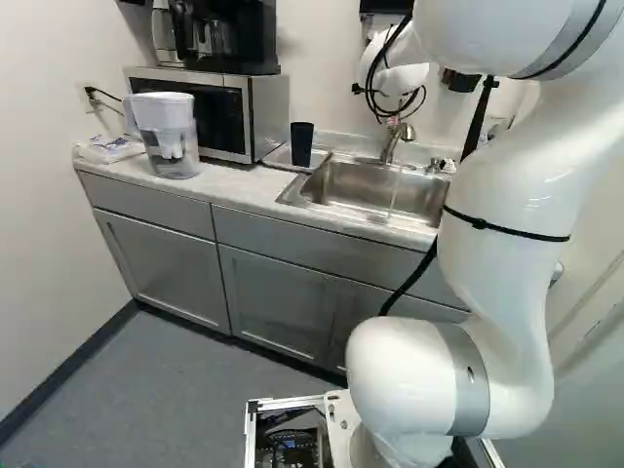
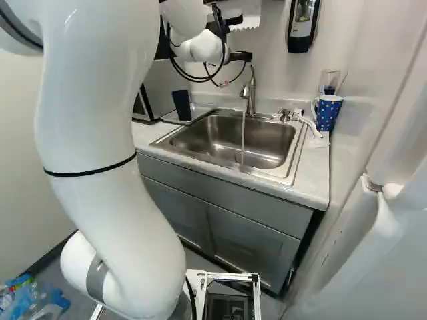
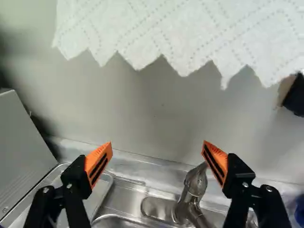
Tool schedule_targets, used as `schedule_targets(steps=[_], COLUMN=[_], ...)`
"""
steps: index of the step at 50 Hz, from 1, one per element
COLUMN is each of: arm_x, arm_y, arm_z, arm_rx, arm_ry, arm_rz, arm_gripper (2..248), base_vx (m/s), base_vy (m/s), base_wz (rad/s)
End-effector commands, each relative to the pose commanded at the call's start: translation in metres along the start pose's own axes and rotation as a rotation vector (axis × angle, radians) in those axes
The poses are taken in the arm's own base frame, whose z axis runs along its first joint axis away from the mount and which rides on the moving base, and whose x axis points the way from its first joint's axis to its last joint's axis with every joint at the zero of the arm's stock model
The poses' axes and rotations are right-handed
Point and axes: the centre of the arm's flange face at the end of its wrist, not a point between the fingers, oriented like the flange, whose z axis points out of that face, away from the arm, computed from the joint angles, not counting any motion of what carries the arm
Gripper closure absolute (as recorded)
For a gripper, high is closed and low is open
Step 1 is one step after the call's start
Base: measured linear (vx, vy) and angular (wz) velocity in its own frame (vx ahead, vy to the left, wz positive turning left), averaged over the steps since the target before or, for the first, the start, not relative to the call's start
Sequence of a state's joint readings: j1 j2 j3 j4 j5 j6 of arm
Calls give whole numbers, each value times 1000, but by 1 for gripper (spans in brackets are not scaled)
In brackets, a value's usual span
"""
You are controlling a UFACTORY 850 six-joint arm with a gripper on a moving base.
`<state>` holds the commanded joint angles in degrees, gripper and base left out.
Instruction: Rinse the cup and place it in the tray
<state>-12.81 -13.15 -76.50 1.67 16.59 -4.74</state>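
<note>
- Left base view: the black tumbler (image 1: 301, 143), taken as the task's cup, stands upright in the metal tray (image 1: 277, 159). The tray lies on the counter (image 1: 234, 187) between the microwave (image 1: 265, 117) and the left edge of the sink (image 1: 361, 185).
- Same view: the faucet (image 1: 392, 141) at the sink's back edge is running; a thin stream of water (image 1: 395, 187) falls into the basin.
- Same view: a water filter pitcher (image 1: 168, 122) stands before the microwave, toward the counter's left end, with a plastic bag (image 1: 109, 149) beside it. A coffee maker (image 1: 222, 39) sits on the microwave.
- Right base view: the gripper (image 2: 240, 39) is raised above the sink's back edge, near the faucet, well apart from the tumbler.
- Same view: a blue dotted mug (image 2: 328, 113) stands near the counter's right back corner. A soap dispenser (image 2: 303, 27) is mounted on the wall above.
- Wrist view: the gripper (image 3: 156, 149) is spread wide, its orange pads (image 3: 99, 163) facing each other across a broad gap. The faucet rises ahead, near one finger.
- Same view: the tray lies beyond the other finger, beside the microwave's side wall. A patterned paper towel (image 3: 190, 33) with a jagged edge hangs ahead of the gripper, against the wall.
</note>
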Motion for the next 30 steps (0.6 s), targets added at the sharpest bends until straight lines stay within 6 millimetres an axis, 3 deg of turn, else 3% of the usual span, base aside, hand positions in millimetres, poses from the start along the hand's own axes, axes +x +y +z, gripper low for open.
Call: schedule_targets(steps=[13, 30], arm_x=[0, 0], arm_y=[14, 15], arm_z=[6, 9], arm_rx=[-22, -24], arm_ry=[1, 1], arm_rz=[4, 4], arm_gripper=[3, 3], base_vx=[0, 0], base_vy=[0, 0], base_wz=[0, 0])
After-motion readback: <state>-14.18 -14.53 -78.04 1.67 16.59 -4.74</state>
